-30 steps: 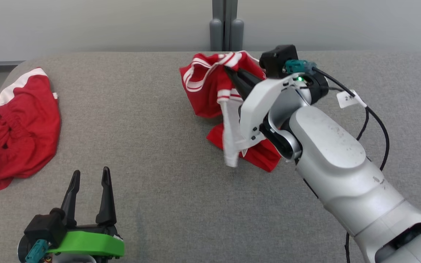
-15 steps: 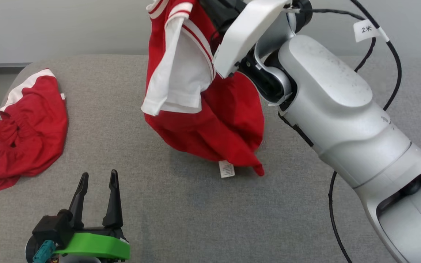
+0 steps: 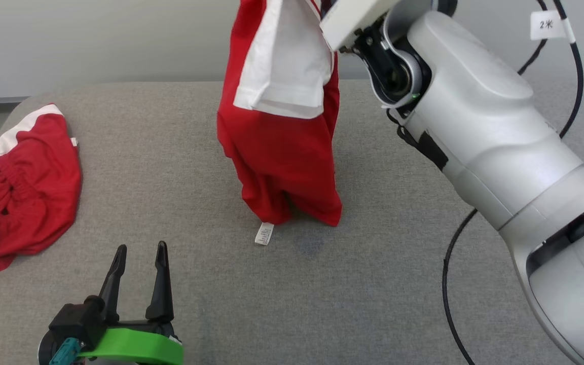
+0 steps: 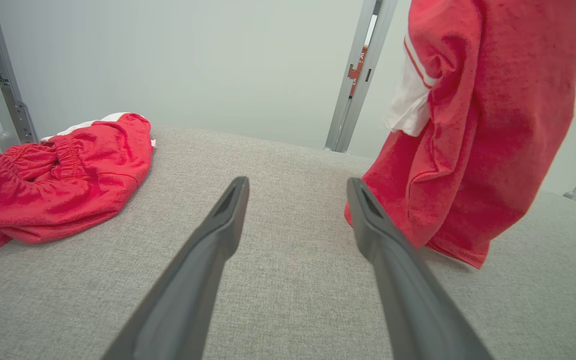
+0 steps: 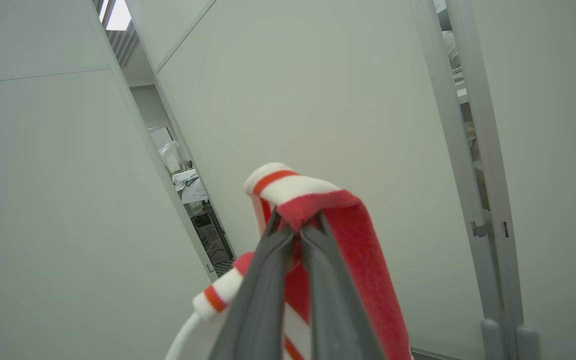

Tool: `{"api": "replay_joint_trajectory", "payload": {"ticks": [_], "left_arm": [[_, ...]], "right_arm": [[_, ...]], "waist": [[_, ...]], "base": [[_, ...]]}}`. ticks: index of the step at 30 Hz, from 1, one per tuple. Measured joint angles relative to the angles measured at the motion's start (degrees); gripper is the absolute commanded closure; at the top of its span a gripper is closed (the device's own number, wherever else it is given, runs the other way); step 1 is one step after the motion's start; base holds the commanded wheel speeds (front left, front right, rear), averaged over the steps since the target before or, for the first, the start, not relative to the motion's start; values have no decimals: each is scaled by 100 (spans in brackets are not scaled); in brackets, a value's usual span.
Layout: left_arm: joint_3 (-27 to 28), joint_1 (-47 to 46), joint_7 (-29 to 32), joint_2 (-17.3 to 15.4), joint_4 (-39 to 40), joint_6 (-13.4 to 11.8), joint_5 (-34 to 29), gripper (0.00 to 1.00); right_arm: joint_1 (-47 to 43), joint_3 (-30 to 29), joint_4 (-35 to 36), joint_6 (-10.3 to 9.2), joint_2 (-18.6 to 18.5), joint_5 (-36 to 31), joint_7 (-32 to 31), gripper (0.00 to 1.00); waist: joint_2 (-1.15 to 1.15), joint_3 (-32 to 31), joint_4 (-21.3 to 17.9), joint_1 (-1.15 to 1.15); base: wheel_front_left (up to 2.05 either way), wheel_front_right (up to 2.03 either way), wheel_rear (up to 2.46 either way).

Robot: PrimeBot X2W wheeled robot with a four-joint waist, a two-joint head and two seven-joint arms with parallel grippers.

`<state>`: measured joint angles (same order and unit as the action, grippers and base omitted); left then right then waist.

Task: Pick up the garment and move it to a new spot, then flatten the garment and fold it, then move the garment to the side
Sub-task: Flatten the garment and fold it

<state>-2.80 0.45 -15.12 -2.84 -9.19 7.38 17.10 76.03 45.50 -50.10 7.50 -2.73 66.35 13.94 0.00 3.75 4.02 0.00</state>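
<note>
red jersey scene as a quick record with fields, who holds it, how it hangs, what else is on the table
held item: red and white jersey
held by: right gripper, jaws shut on a striped edge
hang: lifted, draping down, lower hem about at the grey table
label: white care tag at the hem
other arm: left gripper, jaws open, empty, low at front left
other item: red shorts lying at the table's left end
</note>
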Motion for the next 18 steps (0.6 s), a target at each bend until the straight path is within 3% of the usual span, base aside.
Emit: {"api": "replay_joint_trajectory", "payload": {"ticks": [3,9,14,18], "left_arm": [[-2,5,0,0,8,0,0,0],[-36,19,0,0,15,0,1,0],[-70,16,0,1,18,0,0,0],[-59,-30,0,1,48,0,-5,0]], "right_arm": [[-389,32,-536,0,-167,-177,32,100],[-1320,-47,-1370,-1,-892,-500,88,100],[-1850,-349,-1675,-1,-1447,-926,107,100],[-2090,-592,-1762,0,-1625,-1329,108,100]], "waist": [[0,45,-54,0],[0,106,-121,0],[0,170,-157,0],[0,287,-177,0]], "base": [[0,0,0],[0,0,0],[0,0,0],[0,0,0]]}}
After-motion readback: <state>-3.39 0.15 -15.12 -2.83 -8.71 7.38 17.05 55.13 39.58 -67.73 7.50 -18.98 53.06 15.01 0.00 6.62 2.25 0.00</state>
